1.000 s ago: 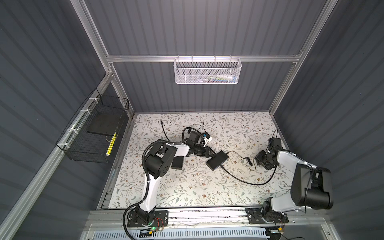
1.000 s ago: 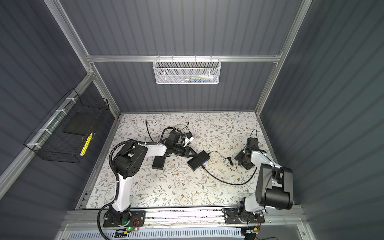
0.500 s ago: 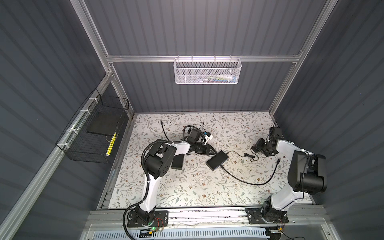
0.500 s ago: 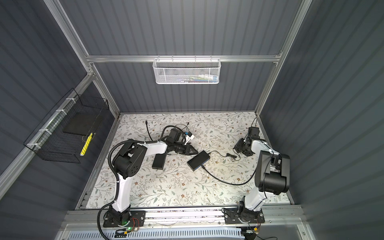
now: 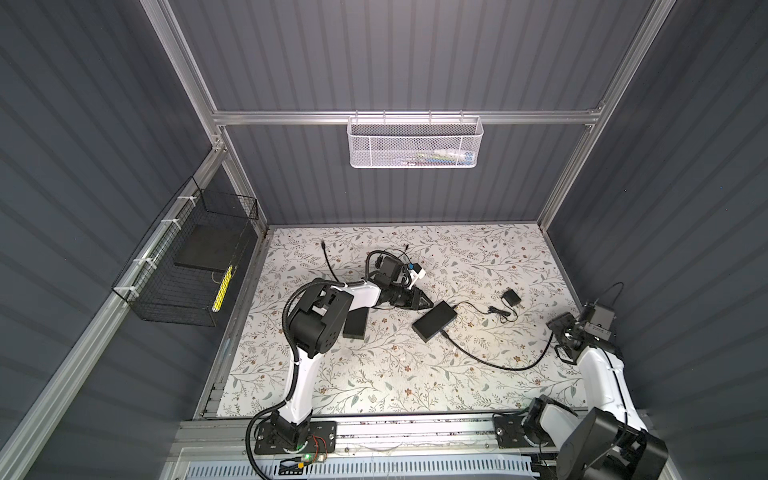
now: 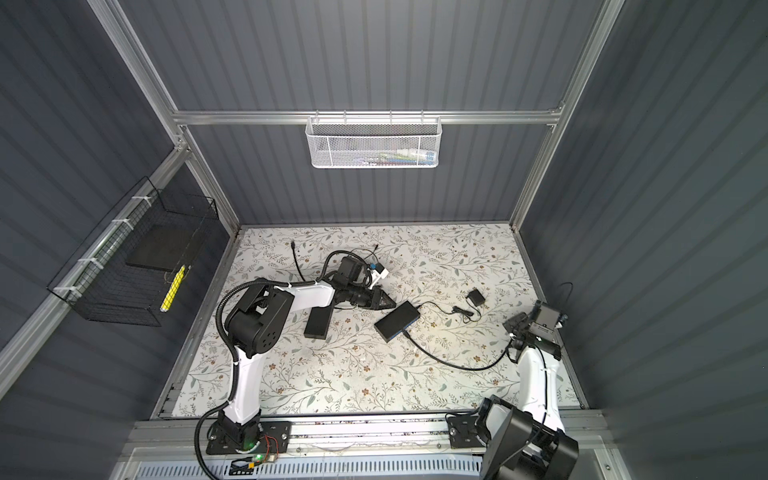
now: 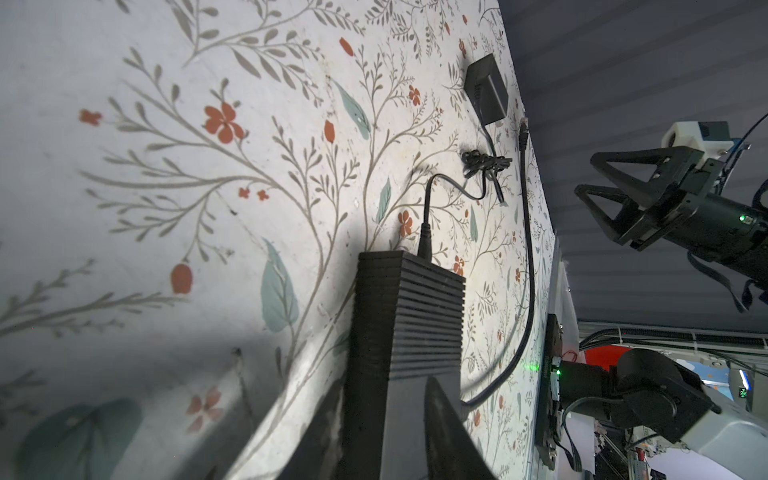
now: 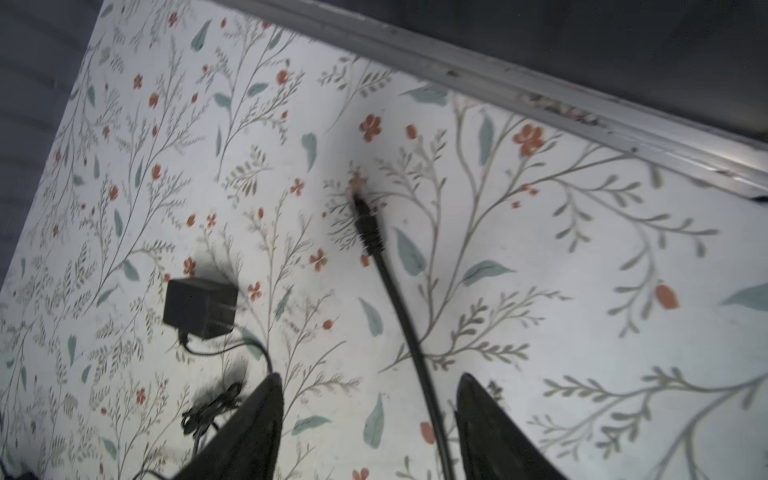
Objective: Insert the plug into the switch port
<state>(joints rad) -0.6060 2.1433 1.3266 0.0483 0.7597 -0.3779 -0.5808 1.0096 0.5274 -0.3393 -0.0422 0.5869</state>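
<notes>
Where the switch (image 5: 435, 321) lies: flat on the floral table (image 5: 374, 386), about midway across, turned slantwise.
Left gripper (image 5: 428, 302): low at the switch's far-left edge, pinching it. In its wrist view the switch fills the gap between the two fingers (image 7: 446, 432).
Right gripper (image 7: 586, 173): raised off the table at the right side, close to the right wall. Its fingers are spread wide with nothing held.
Plug (image 8: 368, 224): free on the table at the right, just ahead of the right gripper and well apart from the switch.
Cable (image 5: 494, 363): thick and black, curving along the table from the switch's near-right side to the plug. It passes below the gap between the right fingers and touches neither. Whether its switch end sits in a port cannot be told.
Adapter (image 5: 510, 297): small black block, right of the switch and a little farther back.
Cord (image 5: 473, 306): thin, partly bundled, running from the adapter to the switch's far end.
Box (image 5: 356, 324): black, left of the switch, partly under the left arm.
</notes>
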